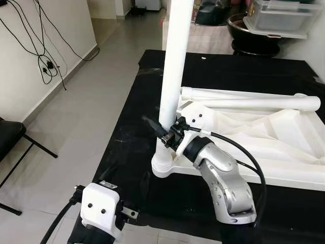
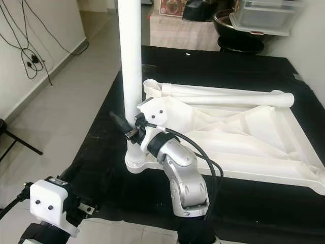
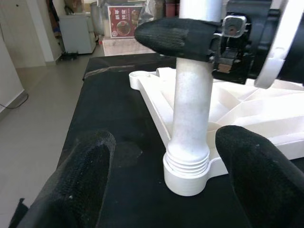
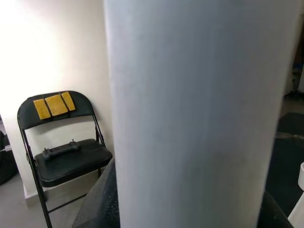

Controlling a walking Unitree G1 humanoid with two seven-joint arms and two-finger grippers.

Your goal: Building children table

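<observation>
Two white legs belong to the children's table (image 1: 284,147), which lies upside down on a black mat (image 1: 127,152) spread over a work table: one upright leg (image 1: 175,66) stands in the near-left corner socket (image 1: 163,165), and a second leg (image 1: 254,104) lies flat across the far side of the underside. From the left eye, the right claw (image 1: 161,130) reaches in from the right and pinches the upright leg well above the socket, with one black finger (image 1: 152,124) showing on the leg's left side. The left arm's white wrist housing (image 1: 101,203) sits low at the near edge of the mat, well apart from the leg. A tiled floor (image 1: 76,127) runs along the left, with cables (image 1: 45,61) hanging on the wall and a dark bowl (image 1: 249,28) under a clear bin (image 1: 282,18) beyond the mat. From the left wrist, the left claw (image 3: 175,180) is spread wide, its two black fingers (image 3: 76,185) on either side of the leg's threaded base without touching it, and the right claw's finger crosses the leg higher up. From the right wrist, the upright leg stands pressed close before the camera, and a black folding chair (image 4: 61,142) with yellow pads stands against the wall behind.
</observation>
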